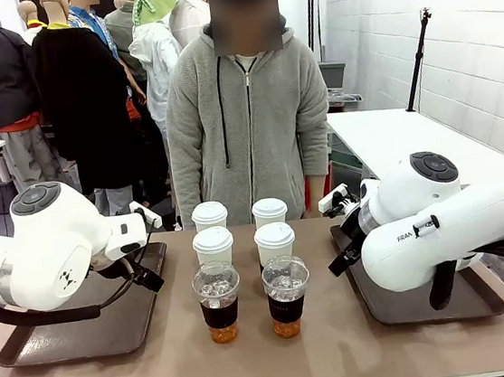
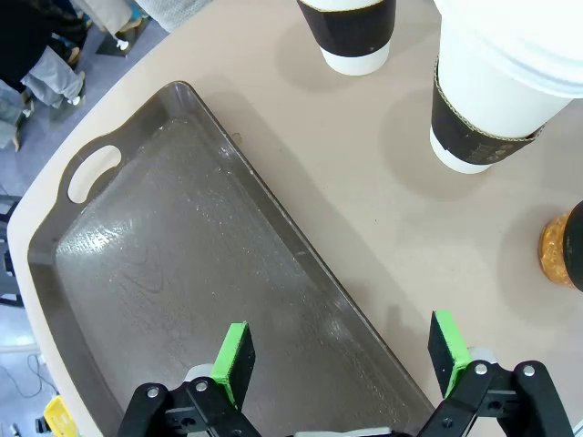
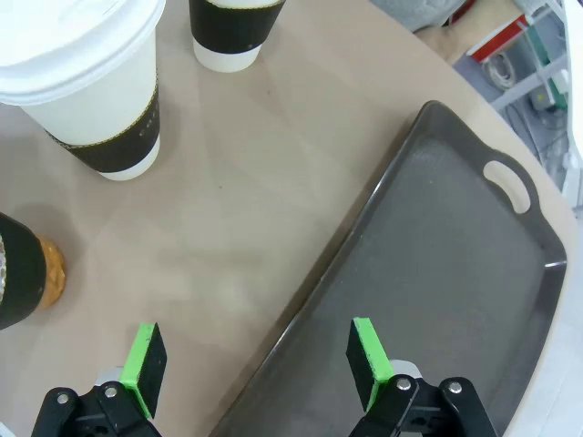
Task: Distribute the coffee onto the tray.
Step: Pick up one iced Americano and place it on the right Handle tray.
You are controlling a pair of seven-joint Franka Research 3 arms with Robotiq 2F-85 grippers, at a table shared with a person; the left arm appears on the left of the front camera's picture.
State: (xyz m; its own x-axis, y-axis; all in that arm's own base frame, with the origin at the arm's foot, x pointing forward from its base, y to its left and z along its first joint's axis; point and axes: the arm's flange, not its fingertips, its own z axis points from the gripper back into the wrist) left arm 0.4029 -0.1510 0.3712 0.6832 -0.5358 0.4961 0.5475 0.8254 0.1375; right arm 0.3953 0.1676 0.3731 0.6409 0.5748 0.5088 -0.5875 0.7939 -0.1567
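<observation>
Frontally, six cups (image 1: 274, 240) stand between left tray (image 1: 69, 337) and right tray (image 1: 402, 303); wrist views, beside those cups, reveal left tool (image 2: 340, 350) and right tool (image 3: 257, 350) gaping empty.

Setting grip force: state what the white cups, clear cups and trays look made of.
White cups: likely paper, matte, with dark cardboard-looking sleeves and plastic-looking lids. Clear cups: thin glossy plastic, see-through, amber drink visible. Trays: probably hard dark plastic, scuffed semi-gloss, moulded handle cutouts.
</observation>
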